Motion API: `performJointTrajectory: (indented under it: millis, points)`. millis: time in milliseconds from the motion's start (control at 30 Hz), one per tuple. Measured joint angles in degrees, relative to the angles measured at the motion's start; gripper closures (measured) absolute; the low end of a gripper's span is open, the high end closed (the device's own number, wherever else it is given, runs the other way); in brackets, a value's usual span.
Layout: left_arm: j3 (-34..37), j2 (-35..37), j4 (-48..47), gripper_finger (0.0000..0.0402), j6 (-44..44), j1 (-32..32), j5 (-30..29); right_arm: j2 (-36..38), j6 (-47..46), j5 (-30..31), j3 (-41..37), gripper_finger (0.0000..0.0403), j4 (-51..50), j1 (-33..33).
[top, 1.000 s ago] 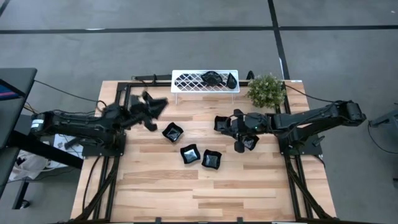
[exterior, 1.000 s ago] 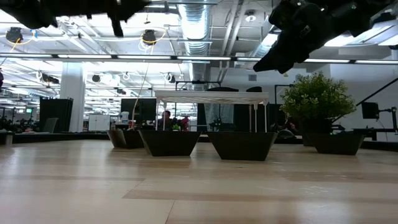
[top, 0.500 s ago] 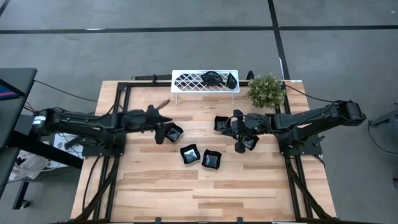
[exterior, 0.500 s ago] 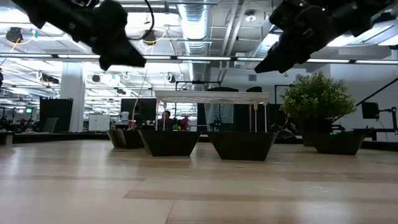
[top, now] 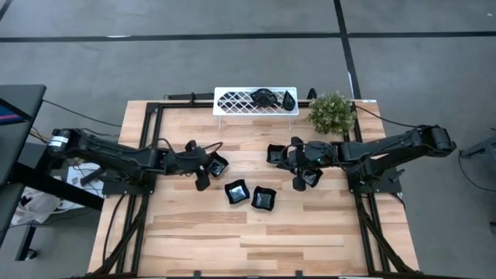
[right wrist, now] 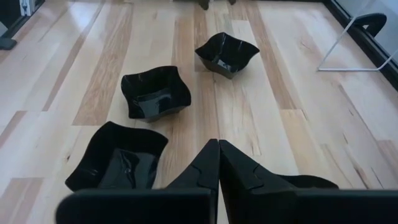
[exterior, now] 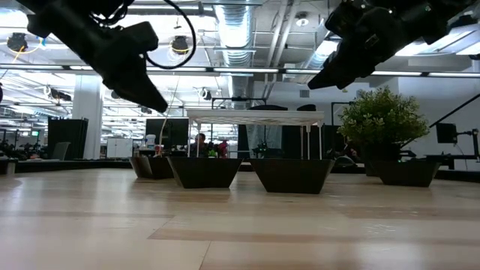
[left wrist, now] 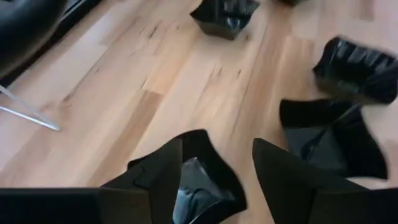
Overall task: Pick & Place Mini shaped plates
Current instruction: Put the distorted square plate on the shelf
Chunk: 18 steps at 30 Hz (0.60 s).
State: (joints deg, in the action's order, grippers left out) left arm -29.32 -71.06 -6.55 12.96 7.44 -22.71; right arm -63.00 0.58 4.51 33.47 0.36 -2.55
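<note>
a light wooden table stands on a grey floor crossed by dark lines. beyond it lies a large open hall — exposed silver ducts and pipes overhead, strip lights, a white column, distant desks with dark screens and seated people.

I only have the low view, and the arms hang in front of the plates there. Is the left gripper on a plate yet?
Observer: Not gripped. From above, the left gripper is open, with a square plate lying below its fingers.
Operator: And the right arm?
Observer: The right gripper is shut and empty, above the table, close by another plate.
Operator: Anything on the rack?
Observer: Two plates lie on the white rack, at its end nearer the plant.
</note>
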Motion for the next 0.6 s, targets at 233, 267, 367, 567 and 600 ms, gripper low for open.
performJointTrajectory:
  millis: [233, 267, 367, 567, 600]
  points:
    - [0.0, -0.5, -3.5, 0.0197, -6.4, 1.8, 3.4, 0.0, 0.0, 0.0, 0.0, 0.0403, -0.4, 0.0]
    - [0.0, -0.5, -4.2, 0.0198, -8.1, 2.4, 3.4, 0.0, 0.0, 0.0, 0.0, 0.0403, -0.6, 0.0]
    - [0.2, -0.5, -5.4, 0.0203, -15.3, 3.7, 2.8, 0.0, 0.0, 0.0, 0.0, 0.0403, -1.0, 0.0]
    - [2.3, -1.3, -5.5, 0.0206, -19.2, 4.7, -0.2, 0.0, 0.0, 0.0, 0.0, 0.0403, -1.3, 0.0]
    - [2.6, -1.8, -5.7, 0.0206, -19.2, 4.7, -0.2, 0.0, 0.0, 0.0, 0.0, 0.0403, -1.3, 0.0]
